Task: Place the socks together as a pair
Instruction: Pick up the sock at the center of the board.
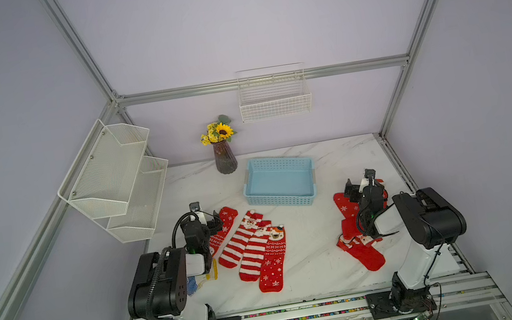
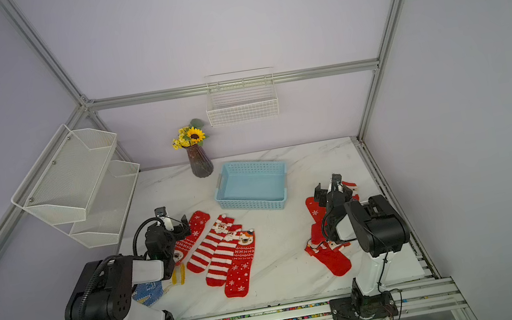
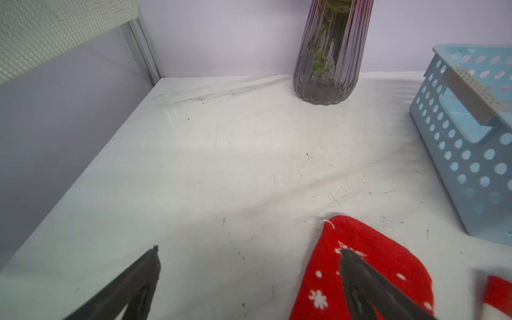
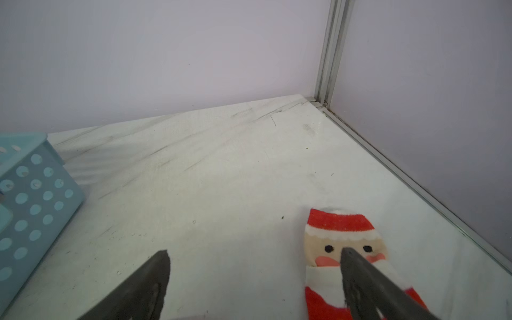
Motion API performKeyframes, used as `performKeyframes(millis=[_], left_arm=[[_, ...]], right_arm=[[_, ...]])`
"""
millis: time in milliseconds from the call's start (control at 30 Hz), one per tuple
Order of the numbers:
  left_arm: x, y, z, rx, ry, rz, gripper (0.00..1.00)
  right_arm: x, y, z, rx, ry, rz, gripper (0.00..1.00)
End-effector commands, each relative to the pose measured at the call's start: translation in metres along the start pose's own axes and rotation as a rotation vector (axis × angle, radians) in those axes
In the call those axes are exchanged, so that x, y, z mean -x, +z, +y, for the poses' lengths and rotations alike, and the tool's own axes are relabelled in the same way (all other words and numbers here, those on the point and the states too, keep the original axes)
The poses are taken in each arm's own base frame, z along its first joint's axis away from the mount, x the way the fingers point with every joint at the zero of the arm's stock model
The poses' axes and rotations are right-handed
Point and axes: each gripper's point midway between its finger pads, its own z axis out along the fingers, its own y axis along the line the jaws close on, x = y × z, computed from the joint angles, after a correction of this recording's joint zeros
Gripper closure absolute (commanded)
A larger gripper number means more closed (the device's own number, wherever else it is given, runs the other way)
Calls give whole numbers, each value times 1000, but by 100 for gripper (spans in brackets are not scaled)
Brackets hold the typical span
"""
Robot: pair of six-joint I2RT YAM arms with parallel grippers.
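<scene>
Four socks (image 1: 250,247) sit in a row mid-table, side by side: snowflake sock (image 1: 228,216), two striped socks (image 1: 243,245), then bear sock (image 1: 274,258). A messy pile (image 1: 363,251) of more red ones is over on the right, well apart from the row.

Blue basket (image 1: 280,181) sits behind the row with a vase (image 1: 225,157) beside it, and a glove (image 1: 194,284) is half hidden under the left arm. Mesh shelf (image 1: 112,175) and wire basket (image 1: 274,96) hang on the walls, clear of both arms.

Left gripper (image 3: 249,250) hovers low with jaws spread wide, nothing in them. In the left wrist view one finger (image 3: 357,274) is over the toe of the snowflake sock, the other over bare table (image 3: 194,166).

Right gripper (image 4: 255,252) is the same deal, spread apart and empty, over the far end of the pile, one finger (image 4: 360,274) across a Santa sock (image 4: 340,227).

Both arms are folded, elbows up, wrists pointing toward the back wall.
</scene>
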Motion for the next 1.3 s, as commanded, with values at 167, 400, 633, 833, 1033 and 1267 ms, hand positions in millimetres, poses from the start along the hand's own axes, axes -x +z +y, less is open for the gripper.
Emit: performKeyframes(millis=[167,400,633,833,1033,1267], left_arm=[[25,4,2,1,-4,-72,0],[25,4,2,0,-5,-71,0],[25,4,2,0,-5,-70,0],[26,4,2,1,-5,-73,0],[34,-3,0,-13,1,-103,0],[87,-53,26,77,-303,-180,0]], right_arm=[[9,-2,2,6,20,-36,3],[8,-2,1,5,19,-35,3],[8,-2,2,6,20,-35,3],[9,-2,2,6,19,-36,3],[27,-9,-1,-27,14,-74,3],[74,-18,-2,-124,183,120,3]])
